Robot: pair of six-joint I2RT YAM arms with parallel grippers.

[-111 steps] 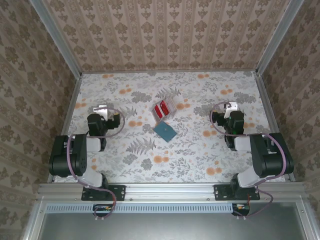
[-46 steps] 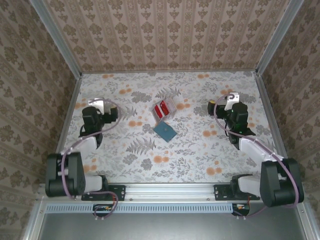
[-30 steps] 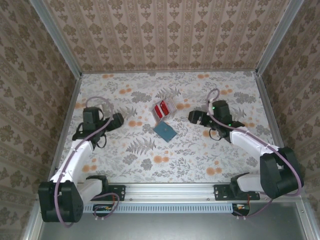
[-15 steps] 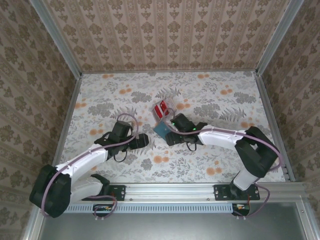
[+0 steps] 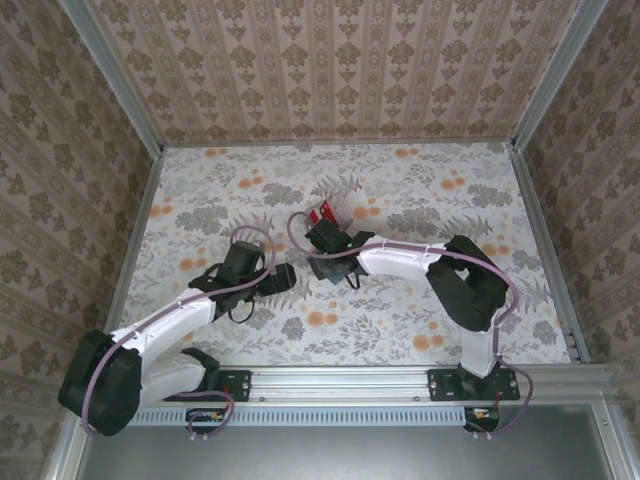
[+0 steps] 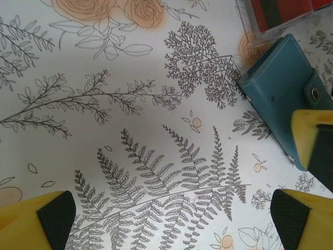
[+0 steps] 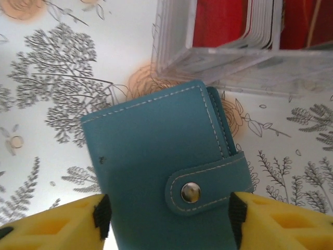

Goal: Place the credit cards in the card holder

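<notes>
Card holder (image 7: 151, 151), snapped shut, lies beside the clear box (image 7: 218, 62) of red credit cards (image 7: 229, 23), straddled by the parted right gripper (image 7: 167, 207), with the left gripper (image 6: 171, 208) wide open nearby; gripping, then unsnapping, seems next.

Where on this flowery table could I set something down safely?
Bare: the table's far strip by the back wall, and its right side. Crowded: the middle, where wallet, card box, left fingers and right fingers gather.

Card holder (image 7: 156, 156) and credit cards (image 7: 229, 21) seen only in part
From above, the right gripper (image 5: 330, 268) covers most of the card holder; the right wrist view cuts off its lower edge and the tops of the credit cards and their clear box (image 7: 208, 65)
</notes>
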